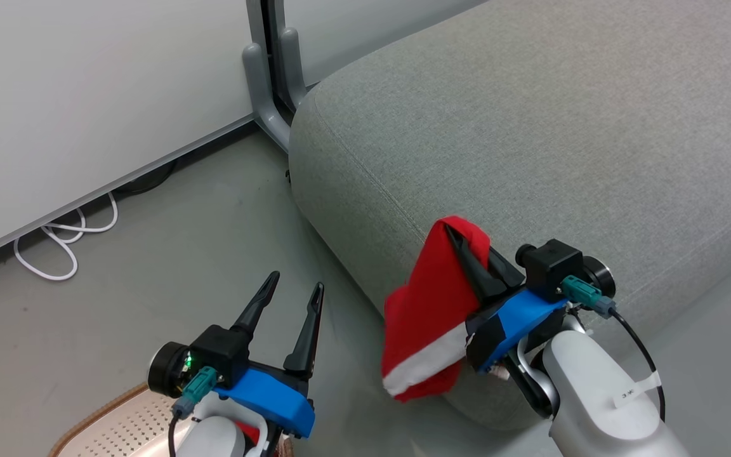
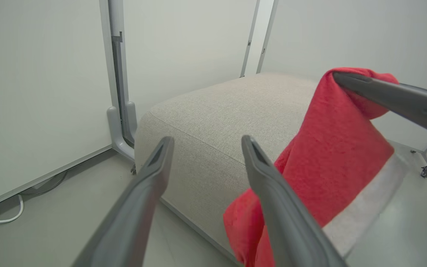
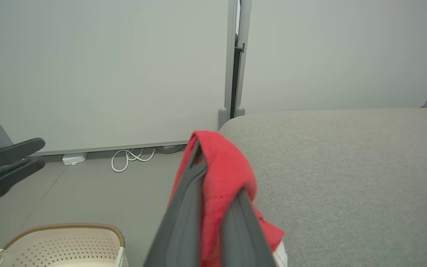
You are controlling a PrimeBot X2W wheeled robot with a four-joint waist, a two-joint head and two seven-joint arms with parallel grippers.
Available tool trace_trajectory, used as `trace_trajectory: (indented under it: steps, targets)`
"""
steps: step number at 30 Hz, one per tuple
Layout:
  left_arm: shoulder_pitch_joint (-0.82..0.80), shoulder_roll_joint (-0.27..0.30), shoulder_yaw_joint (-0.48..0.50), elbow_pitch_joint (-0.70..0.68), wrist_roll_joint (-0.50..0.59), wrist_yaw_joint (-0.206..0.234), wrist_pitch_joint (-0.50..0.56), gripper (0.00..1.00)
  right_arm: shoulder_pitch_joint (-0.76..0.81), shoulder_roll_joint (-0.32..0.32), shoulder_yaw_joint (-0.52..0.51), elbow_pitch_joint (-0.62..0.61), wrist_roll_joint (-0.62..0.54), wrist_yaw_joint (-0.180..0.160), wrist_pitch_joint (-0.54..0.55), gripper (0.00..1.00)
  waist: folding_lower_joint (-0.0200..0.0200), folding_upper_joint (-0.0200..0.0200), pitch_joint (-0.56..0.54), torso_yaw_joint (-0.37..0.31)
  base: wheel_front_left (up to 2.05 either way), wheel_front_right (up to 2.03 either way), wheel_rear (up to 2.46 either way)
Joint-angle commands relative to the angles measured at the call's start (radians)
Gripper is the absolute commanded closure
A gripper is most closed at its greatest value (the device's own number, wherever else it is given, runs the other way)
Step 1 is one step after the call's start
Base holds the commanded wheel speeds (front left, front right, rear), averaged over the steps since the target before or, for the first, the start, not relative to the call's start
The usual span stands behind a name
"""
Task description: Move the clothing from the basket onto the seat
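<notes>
Near right: right gripper (image 1: 451,231), fingers pressed together on a fold of the red garment (image 1: 426,304), with fabric draped over the fingertips and hanging down on the left side of the fingers. Across the lower part of the garment, a white stripe (image 1: 426,363), with a red hem below it. Garment held clear of the floor (image 1: 181,241), in front of the near left edge of the grey seat (image 1: 530,127); contact between fabric and upholstery not determinable. Seat at right and far, with a rounded corner toward the far left and a seam along its side.

Near left: left gripper (image 1: 297,282), fingers spread in a narrow V with nothing between them, pointing toward the far side, well apart from the garment.

At the near left corner: cream perforated basket (image 1: 124,428) with a brown woven-look rim, partly beneath the left forearm, on the floor to the left of the seat. Beneath the same forearm, inside the basket, a small patch of red (image 1: 250,434); identity not determinable.

Far side: white wall panels (image 1: 86,95), joined by a grey post (image 1: 264,89) with its foot just beside the far left corner of the seat. Far left, on the floor at the base of the left panel: looped white cable (image 1: 64,247).
</notes>
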Motion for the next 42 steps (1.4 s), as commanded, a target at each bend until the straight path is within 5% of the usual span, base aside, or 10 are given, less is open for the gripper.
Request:
trace_trajectory:
  steps: [1,16,24,42]
  targets:
    - [-0.021,0.008,-0.008,0.005,-0.006,-0.001,-0.003,0.0,0.015,0.001,-0.011,-0.011,-0.007,0.0,-0.003,1.0,0.0,-0.0001,0.003,-0.001,0.0,0.0,0.0]
    - [-0.035,0.021,-0.02,0.02,-0.025,-0.001,-0.003,0.0,0.019,0.007,-0.036,-0.017,-0.02,0.0,-0.003,1.0,0.0,-0.0001,0.01,0.0,0.0,0.0,0.0]
    - [-0.02,0.023,0.018,-0.013,0.007,-0.001,-0.003,0.0,-0.128,-0.019,-0.089,0.012,-0.031,0.0,0.034,1.0,0.0,-0.0001,0.046,-0.001,0.0,0.0,0.0]
    - [-0.113,0.092,0.002,-0.111,0.064,-0.001,-0.003,0.0,-0.553,-0.28,-0.346,0.033,0.068,0.0,0.1,1.0,0.0,-0.0001,0.275,0.075,0.0,0.0,0.0]
